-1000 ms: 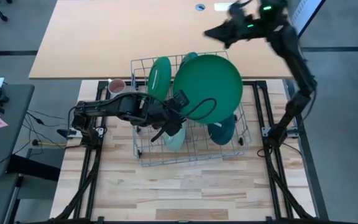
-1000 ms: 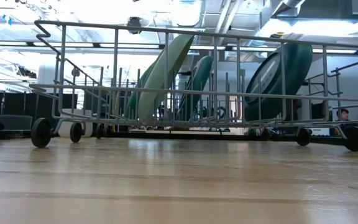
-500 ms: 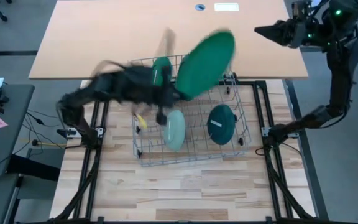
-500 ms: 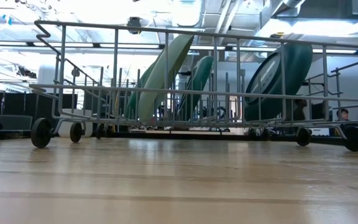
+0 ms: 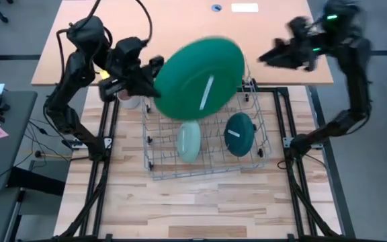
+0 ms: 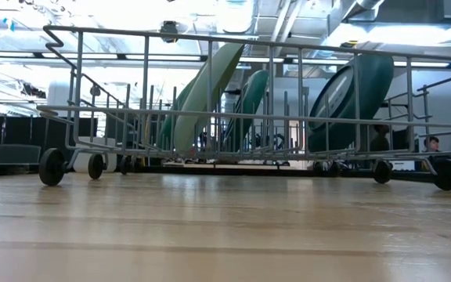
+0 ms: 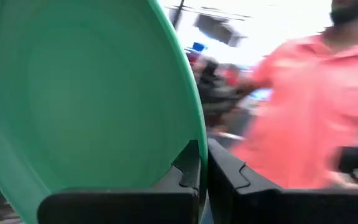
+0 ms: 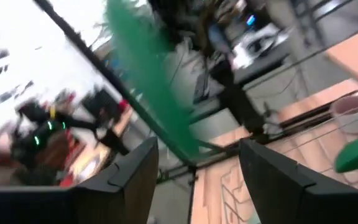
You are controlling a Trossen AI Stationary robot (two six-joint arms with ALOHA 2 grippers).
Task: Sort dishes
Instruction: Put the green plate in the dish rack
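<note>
pale wood table (image 5: 200,208), wire rack (image 5: 154,168), left fingers (image 7: 194,171) clamping green plate (image 5: 197,78), right fingers (image 8: 138,171) spread empty

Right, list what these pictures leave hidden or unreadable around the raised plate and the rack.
- Large green plate, high view: covers the rack's far rows, hiding any plates beneath.
- Mug, high view: partly hidden behind the left end effector.
- Left wrist view: the plate fills about the left half; the table is unseen.
- Right end effector, high view: blurred; the right wrist view shows it open.
- Low view: neither arm shows.
</note>
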